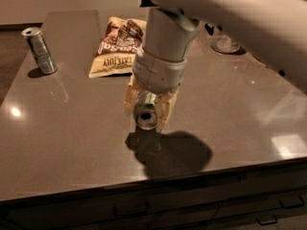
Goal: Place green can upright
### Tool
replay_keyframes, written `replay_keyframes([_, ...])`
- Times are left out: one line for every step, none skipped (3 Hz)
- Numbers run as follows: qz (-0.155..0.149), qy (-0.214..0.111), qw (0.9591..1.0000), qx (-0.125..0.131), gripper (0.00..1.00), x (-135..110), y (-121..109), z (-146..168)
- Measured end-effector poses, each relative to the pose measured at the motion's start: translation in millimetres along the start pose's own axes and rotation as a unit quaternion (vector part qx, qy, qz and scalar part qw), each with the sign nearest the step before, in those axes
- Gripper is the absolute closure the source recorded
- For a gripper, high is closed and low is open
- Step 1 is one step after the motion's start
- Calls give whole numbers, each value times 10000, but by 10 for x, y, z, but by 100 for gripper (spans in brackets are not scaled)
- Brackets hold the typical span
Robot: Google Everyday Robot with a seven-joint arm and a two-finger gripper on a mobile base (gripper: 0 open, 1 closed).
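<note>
My gripper [146, 114] hangs over the middle of the dark table [72, 143], fingers pointing down. It is shut on the green can [146, 117], which lies sideways between the fingers with its silver end facing the camera. Only that end and a bit of the can's side show; the rest is hidden by the fingers and wrist. The can is held just above the table top, over its own shadow.
A slim silver-grey can [39, 50] stands at the back left of the table. A chip bag [118, 47] lies behind the gripper. A glass object [224, 44] sits at the back right. The table's front edge with drawers runs below.
</note>
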State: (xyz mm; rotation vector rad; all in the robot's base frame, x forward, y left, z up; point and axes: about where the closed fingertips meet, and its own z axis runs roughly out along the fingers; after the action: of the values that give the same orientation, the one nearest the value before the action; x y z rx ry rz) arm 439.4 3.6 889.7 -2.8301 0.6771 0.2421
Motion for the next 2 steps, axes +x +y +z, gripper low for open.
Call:
replay_keyframes([571,-549,9959,437,100,-42,-108,-217])
replay_keyframes([1226,-1183,9825,750,100,-65,-223,-358])
